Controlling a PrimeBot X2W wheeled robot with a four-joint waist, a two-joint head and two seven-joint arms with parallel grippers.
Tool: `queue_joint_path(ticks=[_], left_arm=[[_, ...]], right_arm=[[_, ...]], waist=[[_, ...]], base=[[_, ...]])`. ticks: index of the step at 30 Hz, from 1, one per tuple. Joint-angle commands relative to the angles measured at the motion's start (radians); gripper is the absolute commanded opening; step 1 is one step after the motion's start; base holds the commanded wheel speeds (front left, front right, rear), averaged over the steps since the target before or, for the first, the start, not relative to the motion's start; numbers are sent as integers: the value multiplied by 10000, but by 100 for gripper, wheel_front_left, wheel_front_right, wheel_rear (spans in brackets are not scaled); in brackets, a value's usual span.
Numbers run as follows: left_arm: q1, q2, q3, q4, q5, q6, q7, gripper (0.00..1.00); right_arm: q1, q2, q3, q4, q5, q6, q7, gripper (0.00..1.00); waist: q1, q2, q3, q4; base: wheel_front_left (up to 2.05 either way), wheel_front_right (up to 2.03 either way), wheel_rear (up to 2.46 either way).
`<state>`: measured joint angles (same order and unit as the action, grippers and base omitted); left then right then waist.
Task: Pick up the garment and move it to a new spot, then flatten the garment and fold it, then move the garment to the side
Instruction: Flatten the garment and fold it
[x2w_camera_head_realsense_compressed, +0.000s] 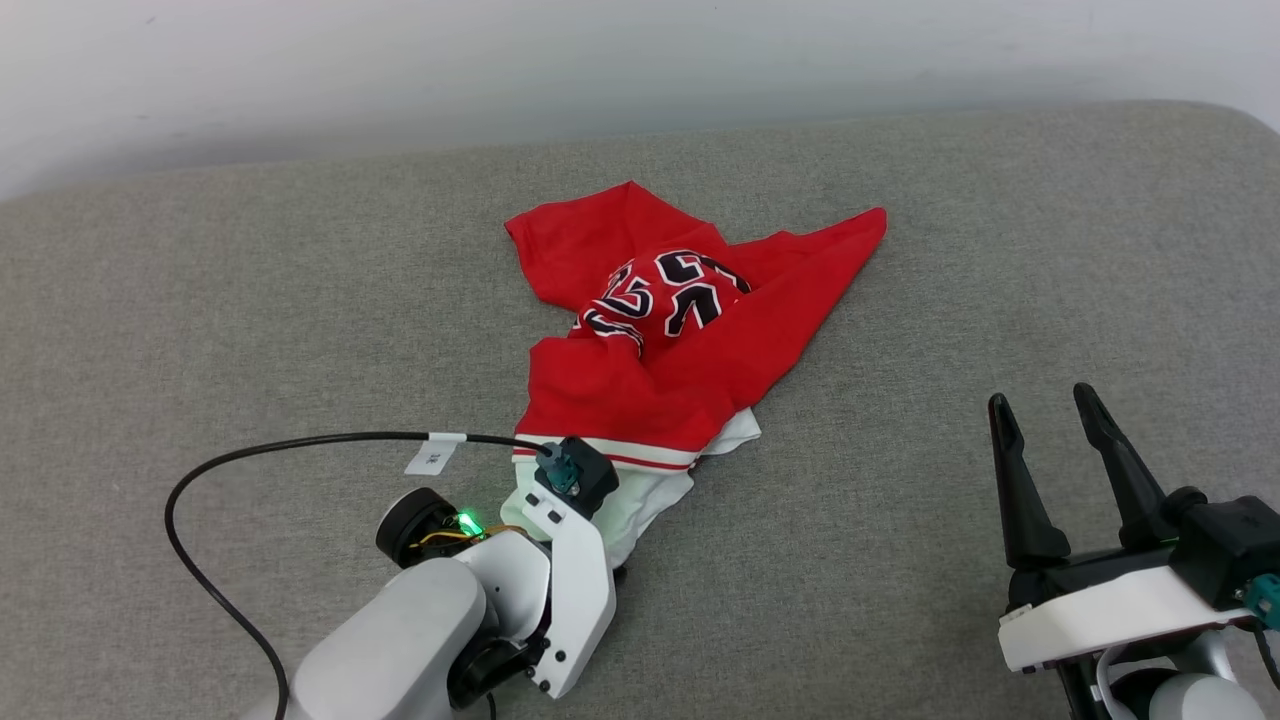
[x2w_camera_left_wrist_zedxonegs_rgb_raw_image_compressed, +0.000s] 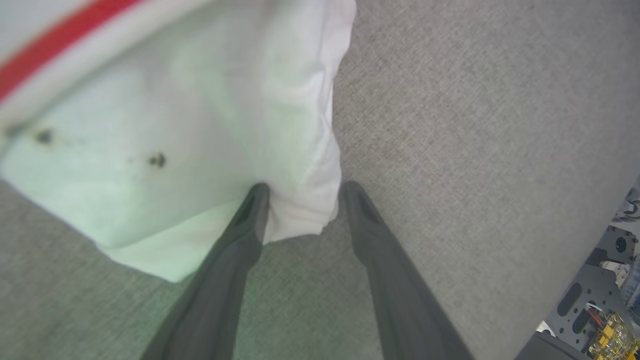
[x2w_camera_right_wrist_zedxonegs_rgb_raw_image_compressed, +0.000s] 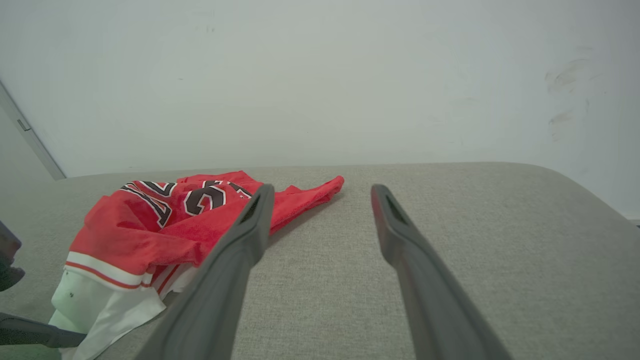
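The crumpled red jersey (x2w_camera_head_realsense_compressed: 690, 350) lay near the middle of the grey cushion (x2w_camera_head_realsense_compressed: 200, 300). The left end effector (x2w_camera_left_wrist_zedxonegs_rgb_raw_image_compressed: 304, 192) stood open astride a corner of its white sleeve (x2w_camera_left_wrist_zedxonegs_rgb_raw_image_compressed: 200, 150) on the near side, so I took this for the first pick-up, which next called for those fingers to close on the cloth before any lift. The right end effector (x2w_camera_head_realsense_compressed: 1042, 398) hung open and empty by the near right corner; from above, the left wrist hid its own fingers, and the bunched lettering could not be read.

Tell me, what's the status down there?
Left gripper open, straddling white sleeve edge. Right gripper open, off to the side. Red jersey crumpled on grey cushion.
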<state>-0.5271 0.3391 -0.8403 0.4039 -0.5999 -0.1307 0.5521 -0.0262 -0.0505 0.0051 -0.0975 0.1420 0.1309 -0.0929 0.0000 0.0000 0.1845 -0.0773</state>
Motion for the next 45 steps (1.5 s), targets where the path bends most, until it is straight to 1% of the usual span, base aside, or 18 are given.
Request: queue_joint_path(ticks=[1, 4, 7, 12, 14, 16, 18, 22, 25, 27, 30, 33, 34, 35, 39, 43, 45], left_arm=[[474, 103, -438, 410, -215, 4, 377, 0], [297, 255, -602, 331, -416, 3, 212, 0], [-69, 477, -546, 228, -116, 18, -306, 0], [-494, 811, -314, -485, 407, 305, -1117, 0], [-497, 1105, -204, -927, 526, 473, -1236, 0], [-427, 1550, -56, -1433, 643, 674, -1225, 0], [-240, 2015, 91, -1982, 710, 901, -1131, 0], [280, 3125, 420, -3089, 692, 1430, -743, 0], [946, 3923, 732, -3692, 441, 1964, -430, 0], [1535, 4303, 947, -3895, 156, 2349, -303, 0], [2552, 4513, 1209, -3920, -471, 2933, -319, 0], [3448, 4277, 1449, -3720, -1168, 3363, -611, 0], [3678, 4127, 1540, -3636, -1353, 3487, -776, 47], [3916, 3988, 1614, -3559, -1534, 3593, -981, 100], [4289, 3511, 1968, -3440, -1706, 3877, -2036, 100], [4140, 3241, 2180, -3608, -1501, 3973, -2890, 100], [3761, 2720, 2634, -4143, -1111, 4173, -4582, 100]], right_arm=[[-150, 8, -22, 38, 63, -3, -54, 100], [-153, 8, -68, 107, 90, -3, -78, 100], [-144, 8, -160, 125, 70, -3, -77, 100], [30, 8, -380, 105, 24, -3, -43, 100], [121, 6, -454, 85, 12, -5, -12, 100], [195, 8, -498, 46, 7, -3, 15, 100], [254, 8, -527, 16, 5, -3, 24, 100], [384, 6, -613, -50, 27, -3, 33, 100], [502, 6, -671, -67, 57, -3, 48, 100], [531, 6, -662, -61, 64, -3, 67, 100], [623, 6, -626, -58, 66, -5, 116, 100], [683, 6, -664, -96, 59, -3, 146, 100], [702, 6, -696, -112, 55, -5, 138, 100], [736, 6, -703, -132, 51, -3, 172, 100], [913, 8, -831, -262, -19, -5, 298, 100], [1099, 8, -932, -416, -82, -3, 483, 100], [1282, 6, -885, -594, -110, -5, 657, 100]], waist=[[0, 0, 8, 0], [0, 0, -31, 67], [0, 0, -117, 230], [0, 0, -359, 575], [0, 0, -456, 731], [0, 0, -529, 882], [0, 0, -601, 1018], [0, 0, -698, 1251], [0, 0, -782, 1372], [0, 0, -854, 1399], [0, 0, -980, 1369], [0, 0, -1088, 1308], [0, 0, -1139, 1293], [0, 0, -1198, 1273], [0, 0, -1406, 1260], [0, 0, -1644, 1313], [0, 0, -1909, 1304]], base=[[0, 0, 0], [0, 0, 0], [0, 0, 0], [0, 0, 0], [0, 0, 0], [0, 0, 0], [0, 0, 0], [0, 0, 0], [0, 0, 0], [0, 0, 0], [0, 0, 0], [0, 0, 0], [0, 0, 0], [0, 0, 0], [0, 0, 0], [0, 0, 0], [0, 0, 0]])
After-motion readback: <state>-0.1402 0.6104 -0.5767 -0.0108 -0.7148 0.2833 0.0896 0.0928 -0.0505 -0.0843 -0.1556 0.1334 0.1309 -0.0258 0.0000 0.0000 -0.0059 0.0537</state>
